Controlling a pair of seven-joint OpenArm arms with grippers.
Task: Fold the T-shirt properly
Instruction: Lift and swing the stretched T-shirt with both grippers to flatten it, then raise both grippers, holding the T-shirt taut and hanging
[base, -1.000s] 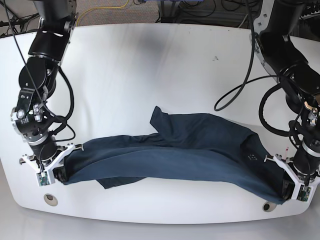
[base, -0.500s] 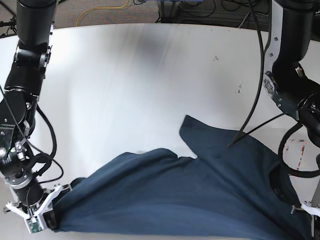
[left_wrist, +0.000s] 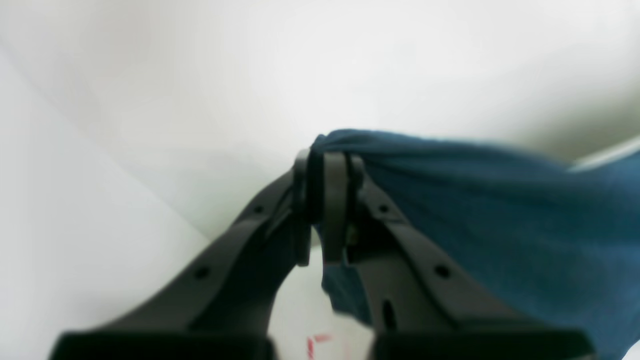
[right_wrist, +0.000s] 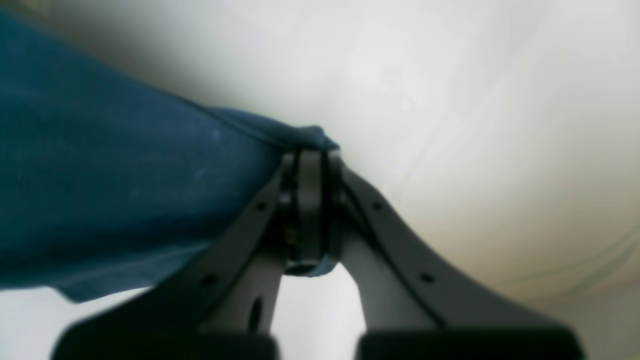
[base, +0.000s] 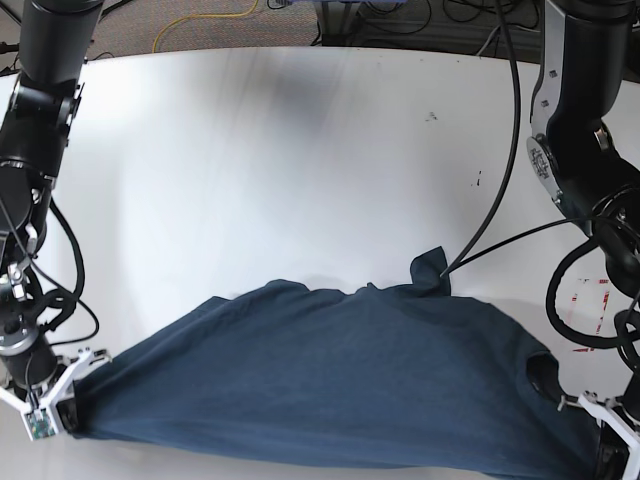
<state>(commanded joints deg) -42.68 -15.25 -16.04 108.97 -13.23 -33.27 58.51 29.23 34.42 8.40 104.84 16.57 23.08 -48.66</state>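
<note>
I have the navy T-shirt (base: 340, 380) stretched between my 2 grippers at the near edge of the white table (base: 280, 160); its far edge drapes onto the tabletop; the right gripper (base: 50, 408) pinches the corner at the scene's near left, the left gripper (base: 612, 440) holds the near-right end. Each wrist view shows what the base view cannot: the left gripper's (left_wrist: 325, 210) jaws pressed together on bunched fabric (left_wrist: 480, 210); the right gripper (right_wrist: 307, 210) likewise clamped on a fold of cloth (right_wrist: 120, 195).
</note>
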